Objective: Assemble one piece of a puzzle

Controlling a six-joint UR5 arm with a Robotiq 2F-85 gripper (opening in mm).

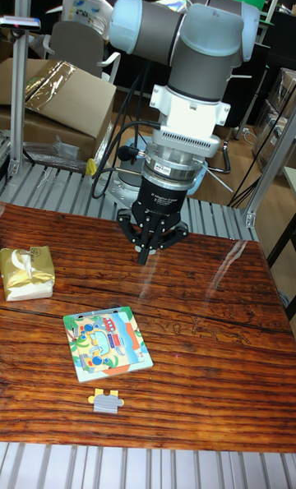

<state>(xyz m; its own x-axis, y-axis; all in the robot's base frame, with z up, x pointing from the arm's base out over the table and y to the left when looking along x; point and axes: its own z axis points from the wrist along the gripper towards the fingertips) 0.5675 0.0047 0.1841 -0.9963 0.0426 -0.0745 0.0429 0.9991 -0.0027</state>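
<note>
A colourful puzzle board [107, 343] lies flat on the wooden table [205, 333], left of centre. A loose puzzle piece [106, 400], yellow and grey, lies just in front of the board near the table's front edge. My gripper [145, 256] hangs above the table behind the board, well apart from both. Its dark fingers [143, 252] come together at the tips with nothing held between them.
A gold-wrapped packet [26, 272] sits at the table's left edge. Behind the table are cardboard boxes [57, 99], cables and a seated person [89, 8]. A metal frame post [271, 160] stands at the right.
</note>
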